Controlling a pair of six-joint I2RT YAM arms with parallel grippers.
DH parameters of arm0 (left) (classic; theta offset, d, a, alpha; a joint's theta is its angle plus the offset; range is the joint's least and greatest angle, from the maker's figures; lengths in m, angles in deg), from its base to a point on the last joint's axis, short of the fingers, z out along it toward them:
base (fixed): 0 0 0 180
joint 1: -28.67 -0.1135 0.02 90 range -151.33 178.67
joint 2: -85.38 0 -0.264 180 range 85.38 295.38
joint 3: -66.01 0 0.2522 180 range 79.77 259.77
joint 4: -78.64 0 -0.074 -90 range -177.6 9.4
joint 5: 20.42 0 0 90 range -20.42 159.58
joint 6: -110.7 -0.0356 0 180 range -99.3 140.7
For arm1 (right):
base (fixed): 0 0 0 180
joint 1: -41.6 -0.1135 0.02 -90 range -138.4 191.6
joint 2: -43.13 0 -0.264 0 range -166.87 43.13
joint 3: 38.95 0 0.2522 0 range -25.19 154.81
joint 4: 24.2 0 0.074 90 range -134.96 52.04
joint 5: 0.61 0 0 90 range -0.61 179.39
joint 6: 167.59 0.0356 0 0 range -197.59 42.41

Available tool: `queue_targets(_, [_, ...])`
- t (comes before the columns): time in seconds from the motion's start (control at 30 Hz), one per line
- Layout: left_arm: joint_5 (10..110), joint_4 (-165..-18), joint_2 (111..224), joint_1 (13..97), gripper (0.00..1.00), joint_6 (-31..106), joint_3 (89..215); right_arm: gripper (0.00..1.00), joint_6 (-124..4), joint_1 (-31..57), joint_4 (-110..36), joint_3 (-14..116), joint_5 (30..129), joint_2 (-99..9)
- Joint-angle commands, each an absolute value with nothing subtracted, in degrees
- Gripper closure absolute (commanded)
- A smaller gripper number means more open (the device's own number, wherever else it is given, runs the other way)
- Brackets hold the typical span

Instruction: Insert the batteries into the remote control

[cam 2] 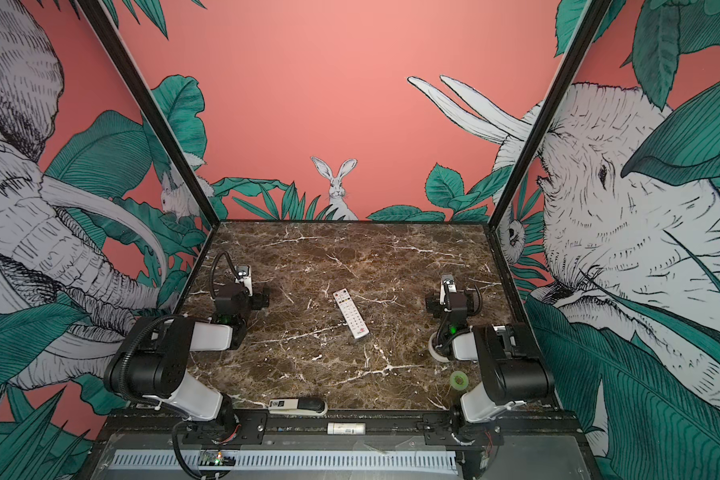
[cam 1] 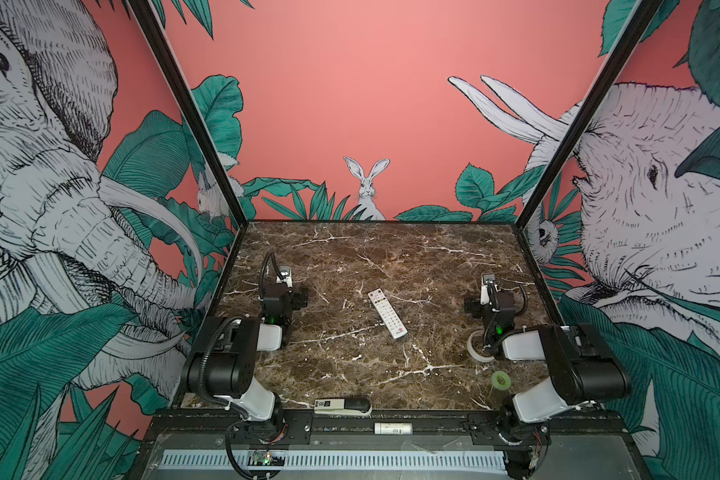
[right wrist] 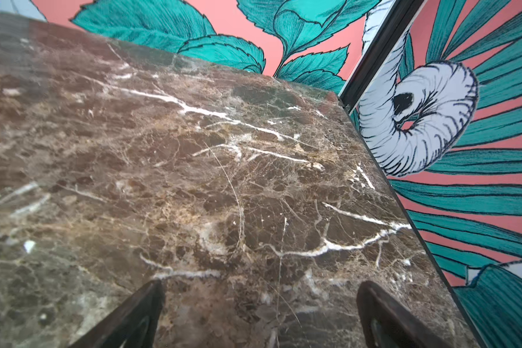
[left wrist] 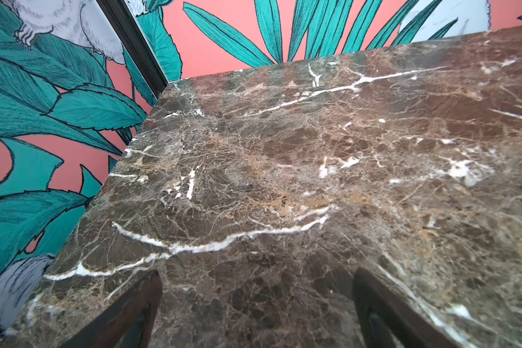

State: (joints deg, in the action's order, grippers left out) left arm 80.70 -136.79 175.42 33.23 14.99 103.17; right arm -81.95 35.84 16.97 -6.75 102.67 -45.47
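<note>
In both top views the remote control (cam 1: pixel 387 313) (cam 2: pixel 351 313) lay mid-bench (cam 1: pixel 433 257), its long axis running eleven to five o'clock and its red-button end pointing to eleven. In the left wrist view the left pincer (left wrist: pixel 258 313) gaped wide and empty. In the right wrist view the right pincer (right wrist: pixel 259 316) did likewise.

I see my tabletop (cam 1: pixel 412 266) as polished brown marble, white-veined with a soft sheen, remote control (cam 1: pixel 387 313) in smooth white plastic, stapler (cam 1: pixel 342 406) in glossy white and black plastic, small tape roll (cam 1: pixel 501 380) of translucent green film
</note>
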Motion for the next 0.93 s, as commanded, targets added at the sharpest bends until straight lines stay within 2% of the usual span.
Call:
queue_targets(0.0, [80.13,-138.73,174.24,33.05,0.01,14.9,102.64,0.01,-79.69,35.36,21.16,-5.83,106.7,-46.11])
queue_targets(0.67, [80.13,-138.65,174.24,33.02,0.0,14.86,102.71,0.01,-79.68,35.45,20.58,-5.65,106.27,-46.04])
queue_targets(0.8, [80.13,-138.66,174.22,33.05,0.0,14.85,102.71,0.01,-78.53,37.55,15.51,-3.41,100.57,-45.66])
queue_targets(0.9, [80.16,-138.65,174.21,33.07,0.0,14.84,102.65,0.01,-78.47,37.96,16.09,-3.74,100.11,-45.71])
